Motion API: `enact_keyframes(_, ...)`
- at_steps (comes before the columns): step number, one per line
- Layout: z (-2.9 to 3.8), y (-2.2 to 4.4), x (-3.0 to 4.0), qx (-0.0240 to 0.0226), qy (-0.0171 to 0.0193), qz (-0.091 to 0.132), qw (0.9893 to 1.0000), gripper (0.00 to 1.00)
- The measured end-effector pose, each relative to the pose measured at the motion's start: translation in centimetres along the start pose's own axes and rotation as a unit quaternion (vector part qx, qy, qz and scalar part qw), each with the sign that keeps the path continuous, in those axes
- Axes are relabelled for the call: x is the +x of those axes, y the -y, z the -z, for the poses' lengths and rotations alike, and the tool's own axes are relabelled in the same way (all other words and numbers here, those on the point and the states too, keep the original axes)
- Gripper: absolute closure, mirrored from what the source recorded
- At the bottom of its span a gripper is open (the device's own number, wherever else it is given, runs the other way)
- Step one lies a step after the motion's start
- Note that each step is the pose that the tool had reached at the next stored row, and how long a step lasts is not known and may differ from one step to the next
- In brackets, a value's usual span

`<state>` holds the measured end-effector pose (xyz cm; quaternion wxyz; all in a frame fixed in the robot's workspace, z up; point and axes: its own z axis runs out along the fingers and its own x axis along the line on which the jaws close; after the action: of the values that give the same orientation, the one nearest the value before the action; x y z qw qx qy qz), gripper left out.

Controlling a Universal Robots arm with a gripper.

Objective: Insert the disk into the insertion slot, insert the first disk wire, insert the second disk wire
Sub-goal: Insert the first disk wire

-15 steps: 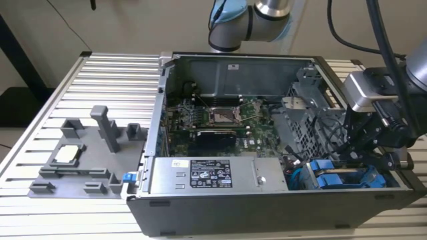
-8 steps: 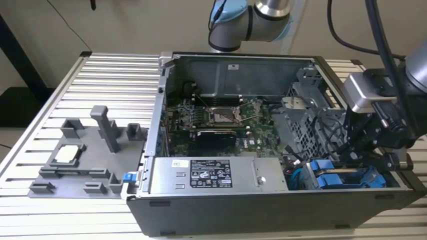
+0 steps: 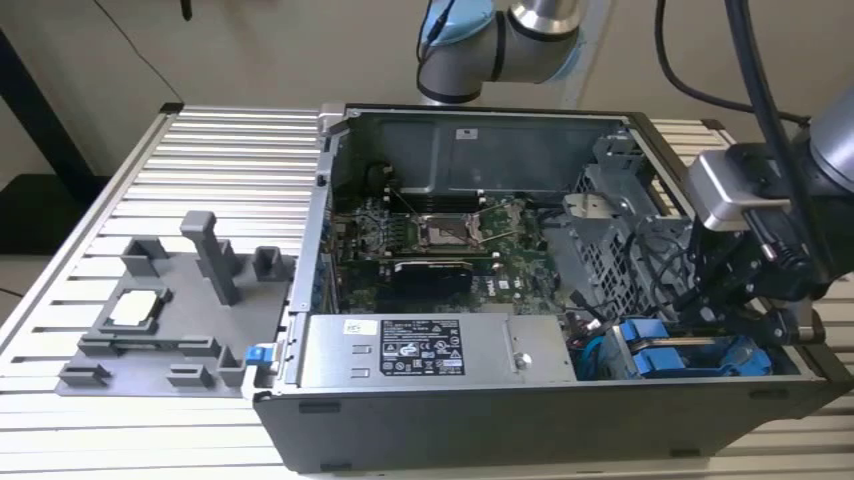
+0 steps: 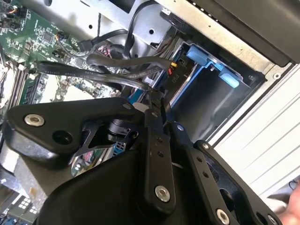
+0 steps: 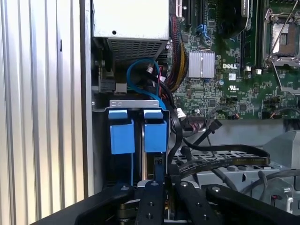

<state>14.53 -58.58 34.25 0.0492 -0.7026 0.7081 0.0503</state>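
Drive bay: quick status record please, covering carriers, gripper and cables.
bay: grey drive bay, next to the power supply
carriers: two blue carriers, side by side in the bay
gripper: gripper low at the bay, close to the carriers
cables: black cables draped beside the gripper; a blue wire loops behind the bay

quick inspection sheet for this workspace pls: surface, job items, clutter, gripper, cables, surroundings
surface: slatted metal table carrying an open computer case.
job's things: blue carrier and second blue carrier seated side by side in the drive bay; cannot tell which holds the task's disk.
clutter: grey fixture plate at the exterior view's left.
gripper: gripper inside the case, close to the second blue carrier.
cables: blue cable looped by the bay; black cables beside the gripper.
surroundings: robot arm base behind the case.
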Motion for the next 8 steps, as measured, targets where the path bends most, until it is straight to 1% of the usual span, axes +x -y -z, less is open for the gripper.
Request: enact_keyframes(8, -0.36, 0.06, 0.08, 0.0, 0.0001, 0.0, 1.0, 0.84)
